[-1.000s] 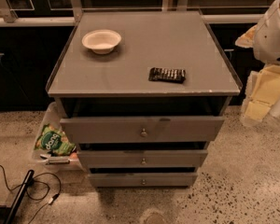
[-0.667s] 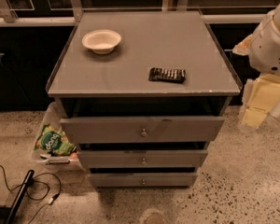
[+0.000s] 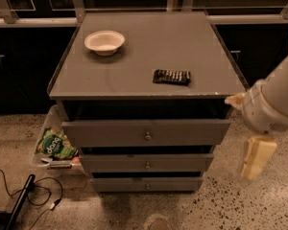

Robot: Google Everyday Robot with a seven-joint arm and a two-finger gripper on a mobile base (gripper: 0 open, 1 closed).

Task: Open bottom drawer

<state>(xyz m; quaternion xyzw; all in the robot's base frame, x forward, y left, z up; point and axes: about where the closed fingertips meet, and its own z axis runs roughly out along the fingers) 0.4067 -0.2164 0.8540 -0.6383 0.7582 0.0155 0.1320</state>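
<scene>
Speckled floor (image 3: 240, 205) surrounds the flat-fronted grey bottom drawer (image 3: 146, 184); the cream gripper (image 3: 253, 169) hangs down at its right, apart from it; I cannot tell its grip.

The tool (image 3: 257, 158), cased in smooth cream plastic, is held right of the bottom drawer (image 3: 120, 184), which is fronted in matt painted wood with a shiny metal knob (image 3: 147, 186). Up-left of the tool, the bench (image 3: 173, 37) top is seen smooth and dull, the bowl (image 3: 104, 42) matt and paper-like.
</scene>
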